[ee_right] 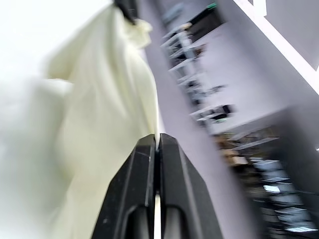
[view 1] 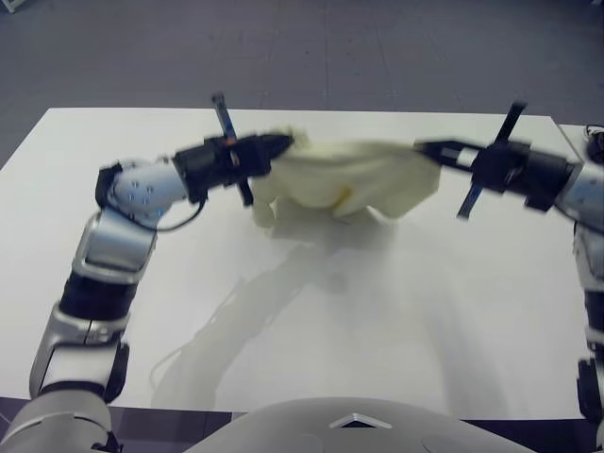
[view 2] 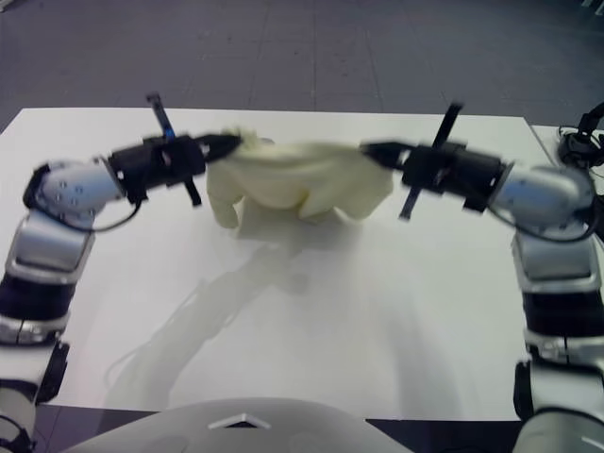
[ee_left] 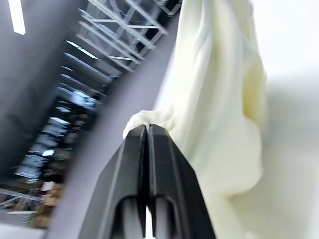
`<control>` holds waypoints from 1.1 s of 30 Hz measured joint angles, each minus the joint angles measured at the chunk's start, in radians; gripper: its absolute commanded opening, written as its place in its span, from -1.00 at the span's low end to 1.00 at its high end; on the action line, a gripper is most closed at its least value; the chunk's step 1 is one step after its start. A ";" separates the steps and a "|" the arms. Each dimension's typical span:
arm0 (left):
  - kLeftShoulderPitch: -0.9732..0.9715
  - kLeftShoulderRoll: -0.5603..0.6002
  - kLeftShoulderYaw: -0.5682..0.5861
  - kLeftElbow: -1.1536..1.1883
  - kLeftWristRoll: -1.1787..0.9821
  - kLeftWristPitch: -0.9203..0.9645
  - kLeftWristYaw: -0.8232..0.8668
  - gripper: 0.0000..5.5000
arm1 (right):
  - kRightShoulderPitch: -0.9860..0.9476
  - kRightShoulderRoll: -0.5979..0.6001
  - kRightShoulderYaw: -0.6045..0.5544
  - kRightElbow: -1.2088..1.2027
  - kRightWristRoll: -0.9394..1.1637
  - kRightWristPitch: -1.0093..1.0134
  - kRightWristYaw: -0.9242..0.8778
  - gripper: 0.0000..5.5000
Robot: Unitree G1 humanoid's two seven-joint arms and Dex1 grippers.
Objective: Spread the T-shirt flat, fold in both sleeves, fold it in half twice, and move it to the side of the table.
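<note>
A pale yellow T-shirt [view 1: 344, 184] hangs bunched above the white table [view 1: 377, 321], stretched between both grippers over the far half. My left gripper [view 1: 286, 142] is shut on its left end, with cloth pinched at the fingertips [ee_left: 148, 128]. On the other side my right gripper [view 1: 422, 148] is shut on the right end, and the shirt [ee_right: 99, 114] trails away from its fingers. The lower folds of the shirt [view 2: 283, 203] sag toward the tabletop; whether they touch it I cannot tell.
Bare tabletop [view 2: 359, 321] spreads in front of the shirt toward me. The table's far edge [view 1: 377, 113] runs just behind the grippers, with grey floor beyond. Dark cables [view 2: 576, 142] lie past the right table edge.
</note>
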 measured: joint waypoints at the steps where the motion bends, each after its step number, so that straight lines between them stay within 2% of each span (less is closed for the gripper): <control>1: 0.062 0.002 0.005 -0.040 -0.007 0.002 -0.001 -1.00 | 0.053 0.000 0.002 -0.046 0.007 0.019 0.001 -1.00; 9: 0.519 0.136 0.047 -0.341 0.007 -0.093 -0.069 -1.00 | 0.429 -0.022 0.028 -0.287 0.026 0.084 0.033 -1.00; 14: 0.702 0.217 -0.006 -0.390 0.116 -0.172 -0.121 -1.00 | 0.546 -0.031 0.096 -0.352 -0.020 0.085 0.041 -1.00; 19: 0.741 0.234 -0.050 -0.355 0.206 -0.240 -0.120 -1.00 | 0.620 -0.026 0.154 -0.354 -0.080 0.055 0.031 -1.00; 25: 0.745 0.262 -0.035 -0.279 0.308 -0.324 -0.089 -1.00 | 0.671 -0.034 0.153 -0.351 -0.077 0.054 0.032 -1.00; 33: 0.749 0.265 -0.017 -0.284 0.238 -0.325 -0.087 -1.00 | 0.687 -0.046 0.130 -0.357 -0.069 0.056 0.030 -1.00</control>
